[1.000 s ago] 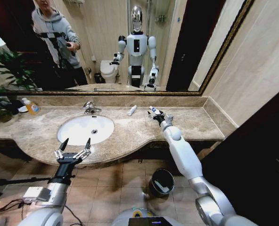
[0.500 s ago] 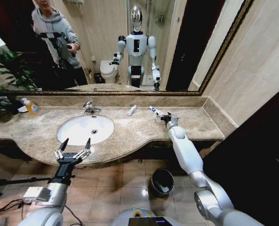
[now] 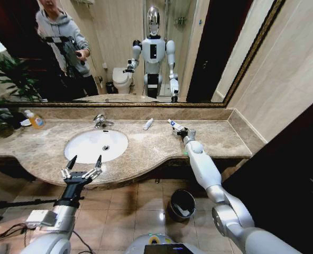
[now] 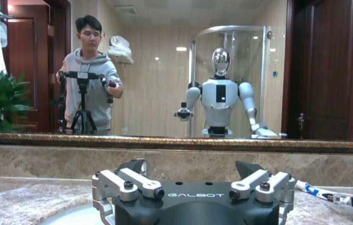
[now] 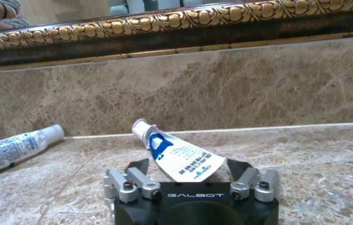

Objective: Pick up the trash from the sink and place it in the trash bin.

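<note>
Marble counter [image 3: 146, 151]: white tube [image 5: 180, 157] lies between parted fingers of right gripper [image 5: 189, 176], ungrasped.

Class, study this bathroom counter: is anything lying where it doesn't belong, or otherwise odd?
Yes. Two white tubes with blue print lie flat on the marble counter, not in the sink: one tube near the backsplash, another tube between the right gripper's open fingers. The trash bin stands on the floor below.
</note>
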Controlling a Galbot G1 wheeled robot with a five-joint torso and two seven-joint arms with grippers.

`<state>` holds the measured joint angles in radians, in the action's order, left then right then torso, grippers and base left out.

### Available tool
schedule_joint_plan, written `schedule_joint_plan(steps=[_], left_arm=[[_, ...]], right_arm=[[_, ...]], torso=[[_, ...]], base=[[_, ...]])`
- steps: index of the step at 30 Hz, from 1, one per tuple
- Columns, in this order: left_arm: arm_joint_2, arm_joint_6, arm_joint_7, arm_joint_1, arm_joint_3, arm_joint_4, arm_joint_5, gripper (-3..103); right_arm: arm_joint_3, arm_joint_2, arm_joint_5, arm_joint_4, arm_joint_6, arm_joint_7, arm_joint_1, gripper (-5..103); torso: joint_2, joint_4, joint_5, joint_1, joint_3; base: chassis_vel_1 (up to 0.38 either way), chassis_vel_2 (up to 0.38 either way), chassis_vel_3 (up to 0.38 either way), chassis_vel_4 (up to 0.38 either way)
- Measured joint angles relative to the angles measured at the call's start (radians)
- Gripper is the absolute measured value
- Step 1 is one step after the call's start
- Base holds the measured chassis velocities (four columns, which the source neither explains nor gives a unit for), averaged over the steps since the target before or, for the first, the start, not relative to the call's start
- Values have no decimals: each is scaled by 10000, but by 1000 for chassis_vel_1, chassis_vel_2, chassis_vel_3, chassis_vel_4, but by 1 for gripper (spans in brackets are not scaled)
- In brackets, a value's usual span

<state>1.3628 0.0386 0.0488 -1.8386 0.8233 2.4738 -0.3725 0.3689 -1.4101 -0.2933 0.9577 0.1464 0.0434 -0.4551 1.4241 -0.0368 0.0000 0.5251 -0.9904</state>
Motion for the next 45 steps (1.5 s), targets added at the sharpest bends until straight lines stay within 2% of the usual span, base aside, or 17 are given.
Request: schedule_joint_plan(steps=[1,2,3,5,7,8,11,13,14,16,17,20,22,32,39,43,45], left_arm=[[0,0,0,0,0,0,0,100],[0,1,0,1,0,0,0,100],[0,0,0,0,0,0,0,100],[0,0,0,0,0,0,0,100],[0,0,0,0,0,0,0,100],[0,0,0,0,0,0,0,100],[0,0,0,0,0,0,0,100],[0,0,0,0,0,0,0,100],[0,0,0,0,0,0,0,100],[0,0,0,0,0,0,0,100],[0,1,0,0,0,0,0,100],[0,0,0,0,0,0,-1,100],[-1,0,0,0,0,0,0,100],[0,1,0,0,0,0,0,100],[0,0,-2,0,0,0,0,100],[0,1,-2,0,1,0,0,100],[0,0,5,0,0,0,0,100]], right_arm=[[-2,-4,0,0,-10,6,-1,78],[-3,-9,0,3,-14,6,-5,78],[-3,-11,0,17,-16,6,-19,66],[-6,-11,-1,36,-16,7,-34,66],[-9,-4,-43,87,-30,22,-70,56],[-9,-4,-43,87,-30,22,-70,56],[-15,14,-163,234,-63,55,-191,39],[-16,17,-164,254,-65,57,-215,39],[-17,28,-163,321,-65,71,-260,28],[-17,35,-113,373,-69,95,-288,28],[-18,44,8,437,-95,133,-331,18],[-22,52,34,495,-94,141,-357,13],[-35,65,30,618,-71,141,-395,3],[-106,379,-131,2081,345,-7,-928,0],[-13,1510,-550,4994,660,-466,-2397,0],[473,2439,-848,7249,763,-562,-4324,0],[545,2542,-872,7563,769,-565,-4638,0]], torso=[[0,0,0,0,0],[0,0,0,0,0],[0,0,0,0,0],[0,0,0,0,0],[0,0,0,0,0],[0,0,0,0,0],[0,0,0,0,0],[0,0,0,0,0],[0,0,0,0,0],[0,0,0,0,0],[0,0,0,0,0],[0,0,0,0,0],[0,0,0,0,0],[0,-1,1,0,0],[0,-2,1,0,1],[1,3,3,0,1],[1,5,3,-1,2]], base=[[0,0,0,0],[0,0,0,0],[0,0,0,0],[0,0,0,0],[0,0,0,0],[0,0,0,0],[0,0,0,0],[0,0,0,0],[0,0,0,0],[0,0,0,0],[0,0,0,0],[0,0,0,0],[0,0,0,0],[0,0,0,0],[0,0,0,0],[0,0,0,0],[0,0,0,0]])
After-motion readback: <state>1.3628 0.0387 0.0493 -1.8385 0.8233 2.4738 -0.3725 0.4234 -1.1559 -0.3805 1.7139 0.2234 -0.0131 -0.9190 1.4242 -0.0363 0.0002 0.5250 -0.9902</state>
